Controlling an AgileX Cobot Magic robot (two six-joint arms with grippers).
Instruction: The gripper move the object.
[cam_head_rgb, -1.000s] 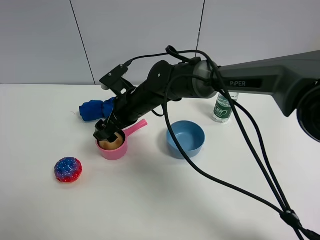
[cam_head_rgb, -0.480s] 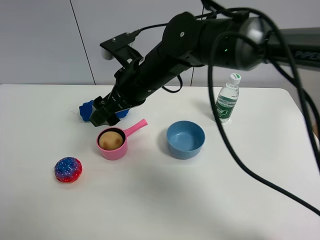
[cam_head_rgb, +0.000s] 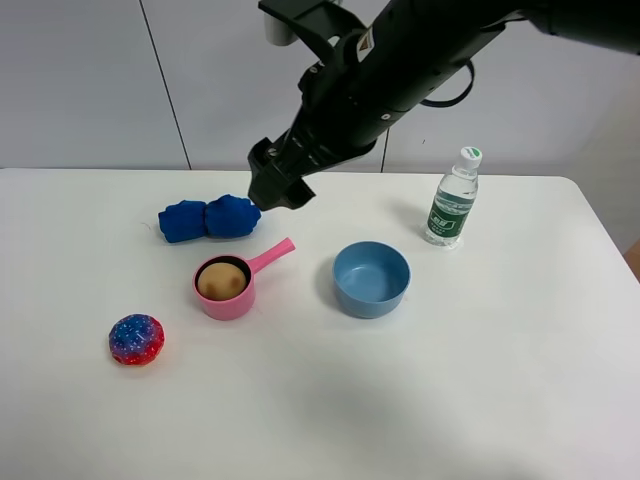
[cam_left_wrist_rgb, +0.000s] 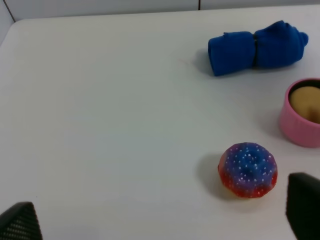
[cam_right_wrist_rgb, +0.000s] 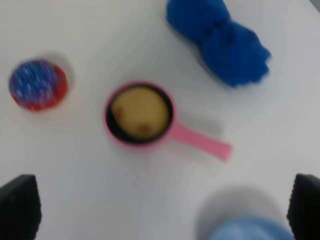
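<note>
The tan-orange peach-like ball (cam_head_rgb: 221, 281) sits inside a pink cup with a handle (cam_head_rgb: 232, 307) on the white table. It also shows in the right wrist view (cam_right_wrist_rgb: 139, 112) and at the edge of the left wrist view (cam_left_wrist_rgb: 306, 100). My right gripper (cam_head_rgb: 278, 185) hangs high above the table, up and to the right of the cup, open and empty; its fingertips (cam_right_wrist_rgb: 20, 207) stand wide apart. My left gripper (cam_left_wrist_rgb: 162, 215) is open and empty over the table's left part, and does not show in the exterior view.
A red-and-blue speckled ball (cam_head_rgb: 136, 339) lies left of and nearer than the cup. A rolled blue cloth (cam_head_rgb: 207, 218) lies behind the cup. A blue bowl (cam_head_rgb: 371, 300) stands to its right, and a water bottle (cam_head_rgb: 451, 210) at the back right.
My right gripper has lifted off the pink cup and moved up and to the right. The peach-like ball stays in the cup.
</note>
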